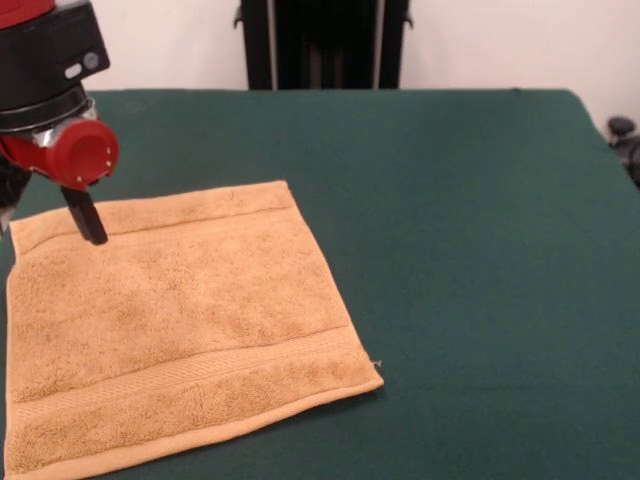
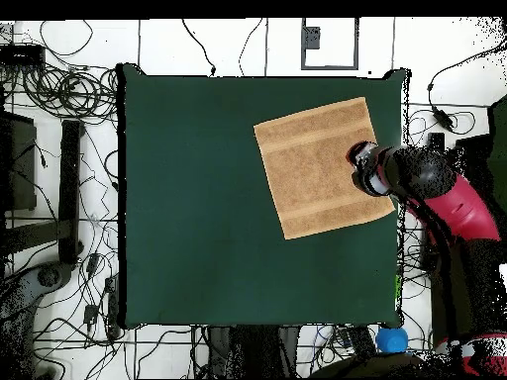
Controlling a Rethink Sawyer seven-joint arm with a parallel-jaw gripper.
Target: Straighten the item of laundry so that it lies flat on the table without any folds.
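Note:
The golden-tan towel (image 1: 180,320) lies spread flat on the green table (image 1: 450,200), at the picture's left and front, with its woven border bands showing along the near and far sides. No fold shows in it. My gripper (image 1: 48,215) hangs over the towel's far left corner, open, with one black finger (image 1: 88,218) down at the far border band and the other at the picture's left edge. In the overhead view the towel (image 2: 317,163) lies near the table's (image 2: 198,198) right edge, with the gripper (image 2: 358,168) over its right side.
The black pedestal (image 1: 320,45) stands behind the table's far edge. A dark object (image 1: 625,135) sits off the table's right corner. In the overhead view, cables (image 2: 59,94) cover the floor on the left and a blue object (image 2: 392,339) lies below the table.

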